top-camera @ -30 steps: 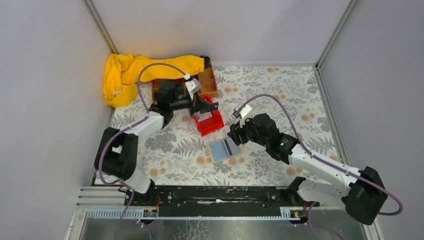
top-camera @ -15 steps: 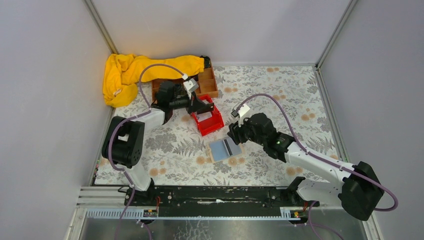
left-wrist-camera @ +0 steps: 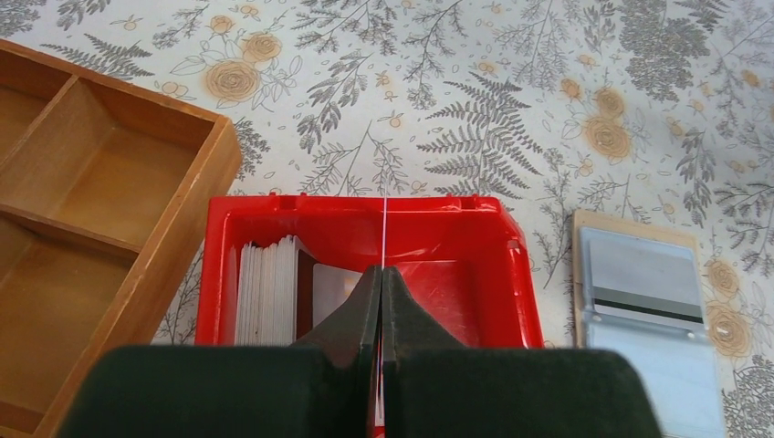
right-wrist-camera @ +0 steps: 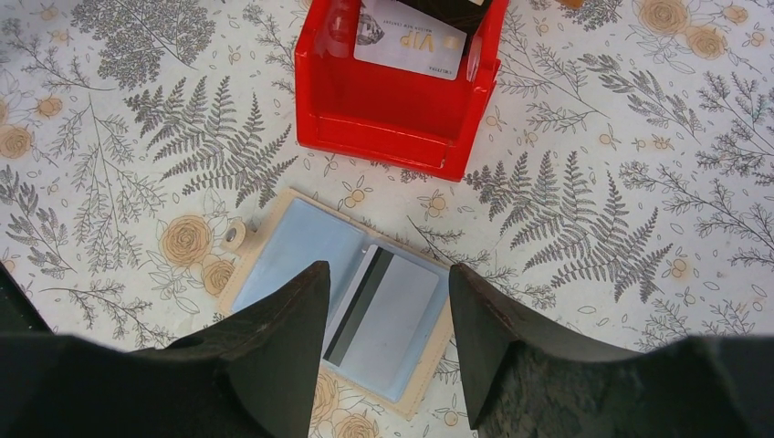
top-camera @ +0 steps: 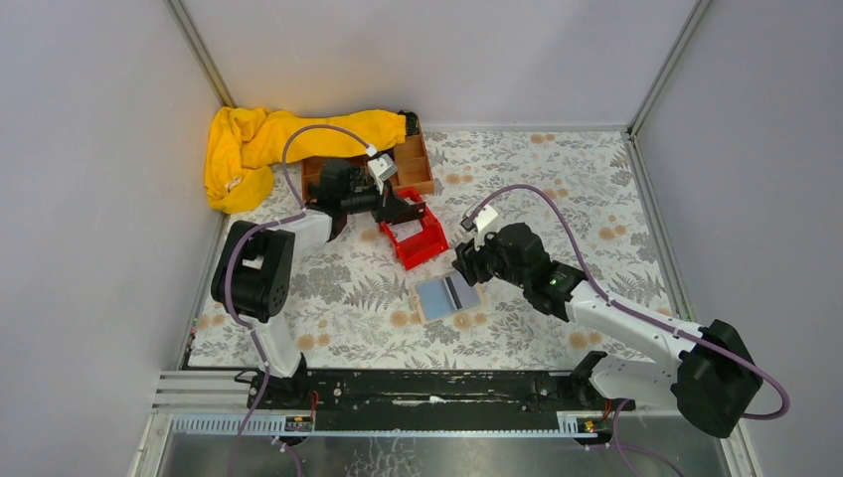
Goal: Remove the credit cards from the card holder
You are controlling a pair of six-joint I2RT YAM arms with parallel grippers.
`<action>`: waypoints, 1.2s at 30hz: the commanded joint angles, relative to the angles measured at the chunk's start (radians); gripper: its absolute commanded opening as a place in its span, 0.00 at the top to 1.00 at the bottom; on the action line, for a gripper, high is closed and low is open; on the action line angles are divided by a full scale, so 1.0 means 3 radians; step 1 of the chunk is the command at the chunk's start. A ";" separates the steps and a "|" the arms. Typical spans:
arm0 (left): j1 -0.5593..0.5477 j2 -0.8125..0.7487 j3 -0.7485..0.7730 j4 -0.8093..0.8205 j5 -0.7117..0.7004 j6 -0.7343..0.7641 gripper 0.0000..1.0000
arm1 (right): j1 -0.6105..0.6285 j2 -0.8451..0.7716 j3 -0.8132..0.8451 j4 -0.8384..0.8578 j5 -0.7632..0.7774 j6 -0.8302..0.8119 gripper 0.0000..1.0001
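On floral cloth [top-camera: 557, 199], left claw [left-wrist-camera: 382, 271] pinches half-hidden credit card [right-wrist-camera: 406, 41]; right claw [right-wrist-camera: 388, 271] spread.

Looking like a robotics lab test cell, being boxed in on three sides by plain grey wall panels [top-camera: 427, 60] meeting at bare metal corner posts [top-camera: 196, 52]. Carrying a left arm [top-camera: 253, 278] and a right arm [top-camera: 636, 323], both white and black and trailing purple cables [top-camera: 522, 188], bolted to a black mounting rail [top-camera: 427, 386] at the near edge of a table [top-camera: 557, 169] spread with a flowered print. Holding a handful of staged-looking props: a crumpled yellow cloth [top-camera: 249, 144], a wooden compartment tray [top-camera: 416, 164], a red bin [top-camera: 422, 246] and an opened card holder [top-camera: 447, 295].
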 commanded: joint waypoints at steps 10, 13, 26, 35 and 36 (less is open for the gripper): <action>0.0029 0.0040 0.0098 -0.0050 -0.0184 0.0157 0.91 | -0.0047 0.0025 -0.0023 0.0214 -0.0070 0.0042 0.42; 0.0026 0.0029 0.0086 -0.0049 -0.0219 0.0128 0.83 | -0.0048 0.0031 -0.0021 0.0211 -0.0075 0.0041 0.43; 0.0021 -0.0239 -0.0079 0.0075 -0.0418 0.0013 0.53 | -0.0051 0.0020 -0.0034 0.0225 -0.0062 0.0060 0.43; -0.0887 -0.1037 -0.0442 0.0241 -0.1953 -0.0036 0.59 | -0.0184 0.0093 -0.0044 0.0098 0.0887 0.0612 0.47; -0.1068 -0.1130 -0.0529 0.0309 -0.2309 -0.0085 0.58 | -0.0184 0.0123 -0.0020 0.0023 0.0985 0.0687 0.54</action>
